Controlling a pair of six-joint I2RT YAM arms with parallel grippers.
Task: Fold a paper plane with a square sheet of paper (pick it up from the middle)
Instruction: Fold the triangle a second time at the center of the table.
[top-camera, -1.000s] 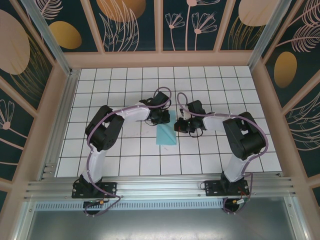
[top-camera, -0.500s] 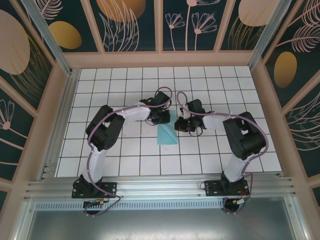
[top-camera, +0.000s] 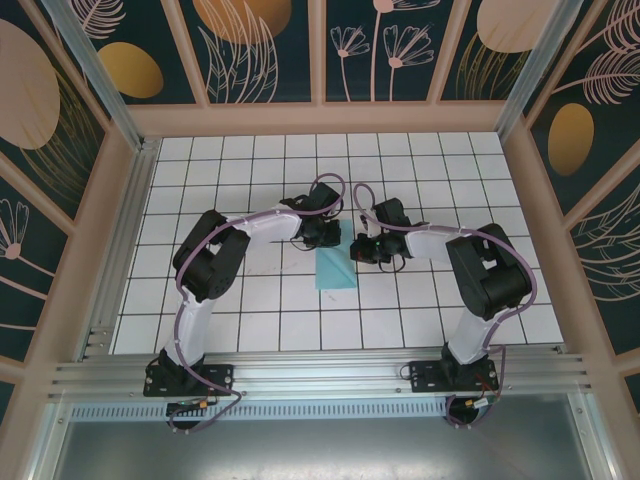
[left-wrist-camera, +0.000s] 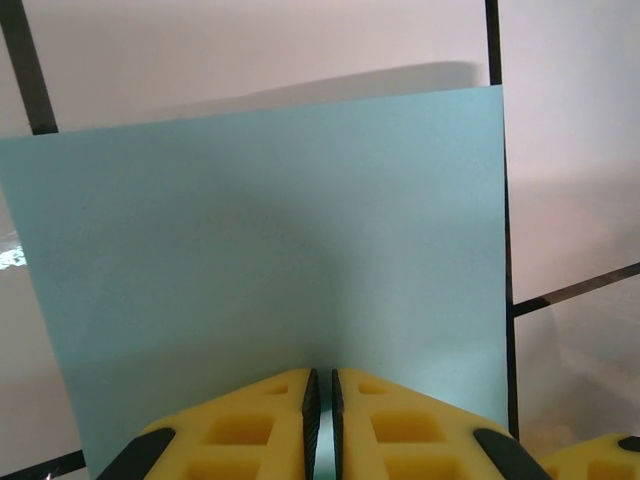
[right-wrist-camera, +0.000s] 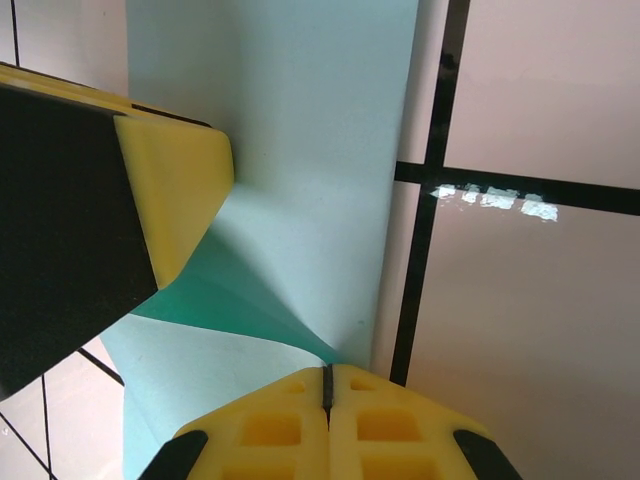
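Observation:
The square sheet of paper (top-camera: 334, 272) is light teal and lies as a narrow folded strip on the white grid table between the two arms. My left gripper (top-camera: 323, 234) sits at its far end. In the left wrist view its yellow jaws (left-wrist-camera: 322, 374) are shut, with a thin sliver of the sheet (left-wrist-camera: 270, 230) between the pads. My right gripper (top-camera: 361, 249) is at the strip's far right edge. Its jaws (right-wrist-camera: 327, 370) are shut on a lifted flap of the sheet (right-wrist-camera: 300, 120), whose darker underside curls up from the table. The left gripper's yellow finger (right-wrist-camera: 175, 190) stands beside that flap.
The table (top-camera: 250, 310) is white tiles with dark grid lines, enclosed by wooden walls (top-camera: 90, 260) on three sides. An aluminium rail (top-camera: 320, 372) carrying both arm bases runs along the near edge. Open tiles lie left, right and behind the sheet.

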